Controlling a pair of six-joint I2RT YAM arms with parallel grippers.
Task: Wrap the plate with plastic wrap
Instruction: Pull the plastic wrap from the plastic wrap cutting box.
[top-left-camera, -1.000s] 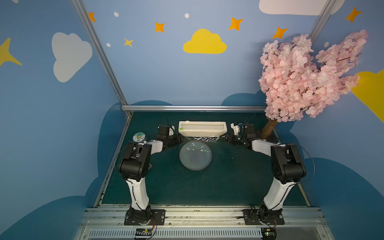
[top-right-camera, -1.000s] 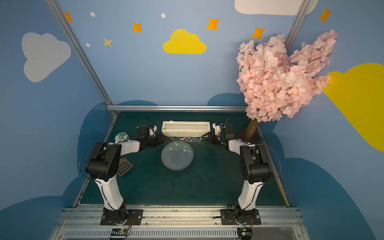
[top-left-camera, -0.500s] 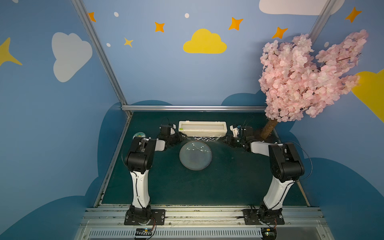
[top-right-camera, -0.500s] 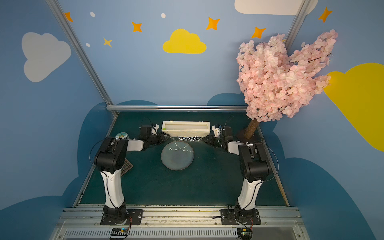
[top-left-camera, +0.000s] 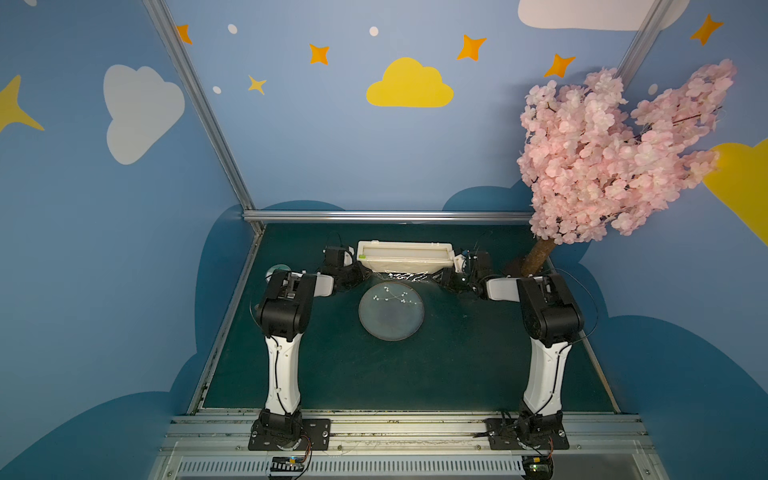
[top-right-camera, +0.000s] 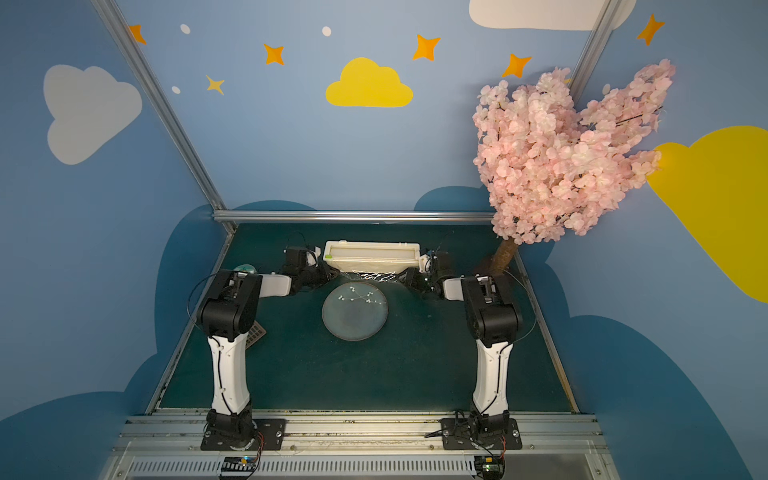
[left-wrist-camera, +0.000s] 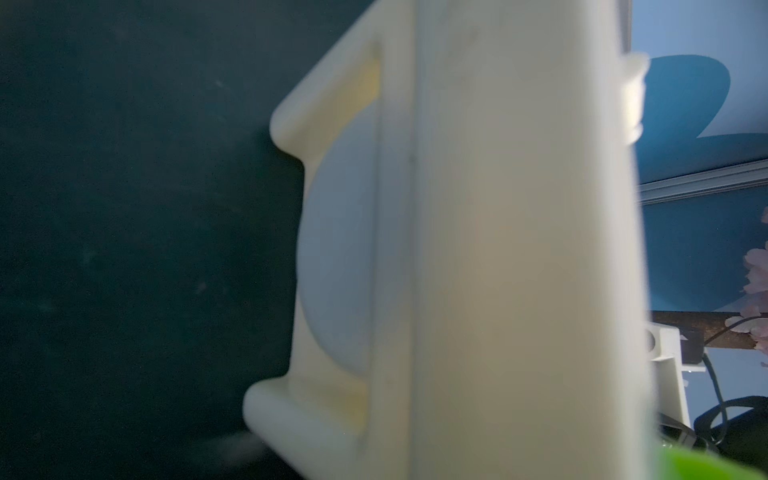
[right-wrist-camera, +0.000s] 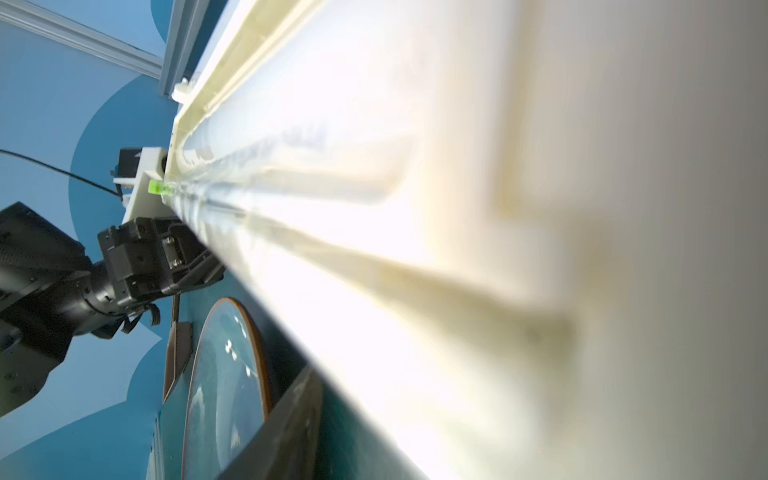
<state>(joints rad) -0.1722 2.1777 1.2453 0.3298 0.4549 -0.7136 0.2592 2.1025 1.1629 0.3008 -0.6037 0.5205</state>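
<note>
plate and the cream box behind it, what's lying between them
A crinkled strip of plastic wrap lies between the plate and the box, along the box's near edge. Both top views show it.

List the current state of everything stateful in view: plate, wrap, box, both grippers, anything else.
plate: lying flat, bare, not wrapped.
plastic wrap: short crinkled strip out of the box, by the plate's far rim, not over it.
dispenser box: behind the plate, wrap coming from its front.
left gripper: at the strip's left end; fingers unclear.
right gripper: at the strip's right end; fingers unclear.
jar: mostly hidden behind the left arm.
</note>
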